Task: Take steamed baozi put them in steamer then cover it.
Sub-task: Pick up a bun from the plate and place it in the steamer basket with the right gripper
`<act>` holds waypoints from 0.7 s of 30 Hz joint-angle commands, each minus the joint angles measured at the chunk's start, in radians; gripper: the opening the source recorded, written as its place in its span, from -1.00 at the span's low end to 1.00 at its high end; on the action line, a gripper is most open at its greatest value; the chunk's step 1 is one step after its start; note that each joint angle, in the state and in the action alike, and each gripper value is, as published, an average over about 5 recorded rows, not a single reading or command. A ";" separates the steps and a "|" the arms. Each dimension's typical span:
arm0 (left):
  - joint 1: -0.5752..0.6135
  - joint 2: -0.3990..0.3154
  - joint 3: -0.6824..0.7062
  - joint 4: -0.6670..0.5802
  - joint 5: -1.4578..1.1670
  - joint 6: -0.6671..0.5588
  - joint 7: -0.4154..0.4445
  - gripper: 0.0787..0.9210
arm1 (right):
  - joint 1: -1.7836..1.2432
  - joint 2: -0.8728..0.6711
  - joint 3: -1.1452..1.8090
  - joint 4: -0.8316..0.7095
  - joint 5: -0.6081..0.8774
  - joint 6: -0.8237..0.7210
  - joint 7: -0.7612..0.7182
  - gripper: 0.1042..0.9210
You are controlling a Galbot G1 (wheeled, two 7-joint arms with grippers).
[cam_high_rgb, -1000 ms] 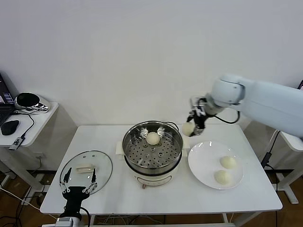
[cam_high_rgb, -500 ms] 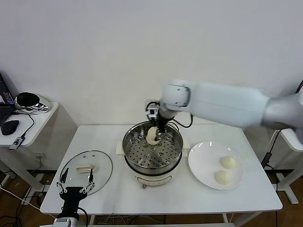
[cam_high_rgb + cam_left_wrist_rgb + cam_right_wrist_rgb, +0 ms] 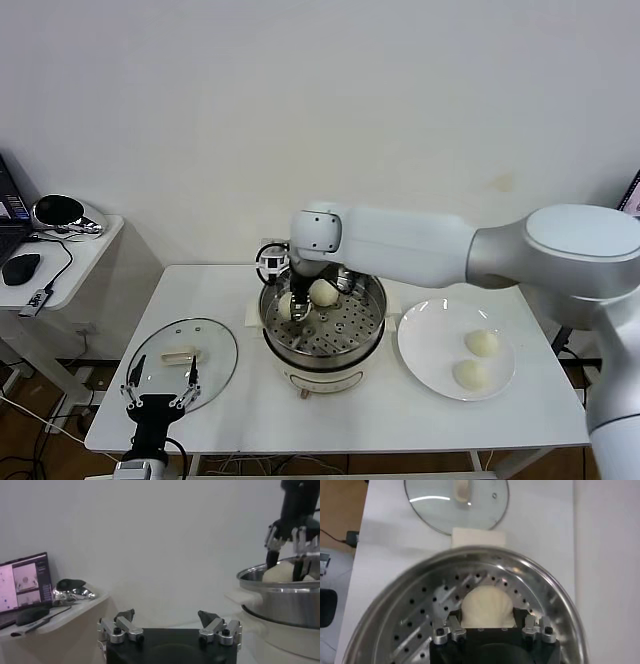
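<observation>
The steamer (image 3: pixel 372 322) stands mid-table, its perforated tray (image 3: pixel 427 612) showing. One baozi (image 3: pixel 323 291) lies at the tray's back. My right gripper (image 3: pixel 293 304) reaches down into the pot's left side, shut on a second baozi (image 3: pixel 486 606) low over the tray. Two more baozi (image 3: pixel 482 343) (image 3: pixel 468 374) rest on the white plate (image 3: pixel 428 340) to the right. The cover (image 3: pixel 183 360), a glass lid with a cream handle, lies flat on the table at the left. My left gripper (image 3: pixel 160 385) hovers open at the lid's near edge, its fingers (image 3: pixel 125 616) spread with nothing between them.
A side table (image 3: pixel 75 262) at far left carries a laptop (image 3: pixel 24 580), a mouse (image 3: pixel 20 268) and a shiny round object (image 3: pixel 58 211). My long right arm (image 3: pixel 440 248) spans above the table's back right. The wall is close behind.
My right arm swung left from beside the steamer's right rim across the pot, carrying the baozi down into its left side. The left gripper stayed put.
</observation>
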 commanded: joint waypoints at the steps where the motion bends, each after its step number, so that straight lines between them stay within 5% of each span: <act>1: 0.001 0.000 -0.001 -0.002 0.001 -0.001 -0.001 0.77 | -0.039 0.043 0.006 -0.049 -0.015 -0.010 0.012 0.30; 10: 0.005 -0.004 0.003 -0.005 0.008 -0.004 -0.001 0.77 | 0.082 -0.074 0.050 0.060 -0.020 0.000 -0.079 0.71; 21: 0.005 0.004 0.011 -0.009 0.015 -0.003 0.001 0.77 | 0.290 -0.502 -0.020 0.352 -0.222 0.196 -0.351 0.76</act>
